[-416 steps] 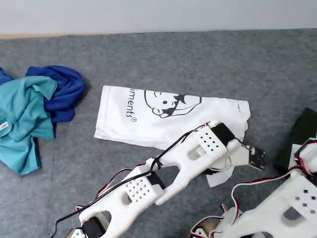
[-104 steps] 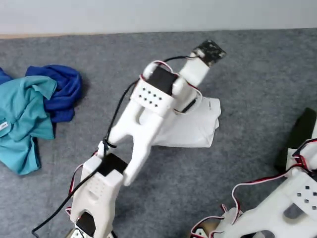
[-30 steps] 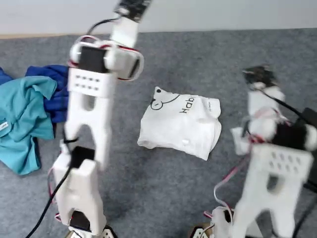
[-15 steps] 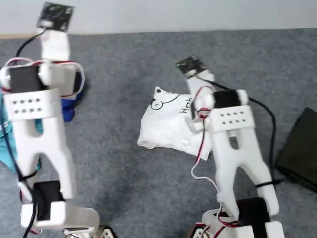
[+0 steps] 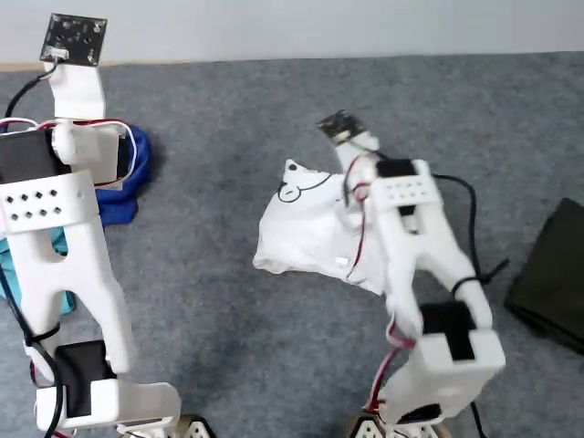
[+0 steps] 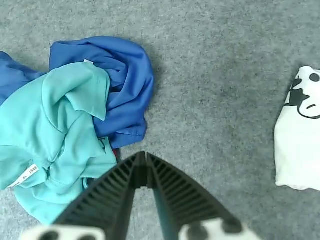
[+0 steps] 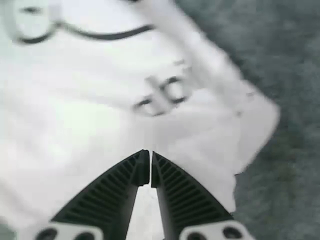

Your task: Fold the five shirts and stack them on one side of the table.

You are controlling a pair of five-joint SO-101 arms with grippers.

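White shirt (image 5: 310, 233) on grey table (image 5: 210, 292) — left end effector (image 6: 146, 156), right end effector (image 7: 150, 153) closed — pale wall (image 5: 319, 27).

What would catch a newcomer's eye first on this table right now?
The folded white shirt lies in the middle of the table, with the right gripper shut just over it. At the left edge a teal shirt and a blue shirt lie crumpled together, with the left gripper shut above them. A dark cloth lies at the right edge.
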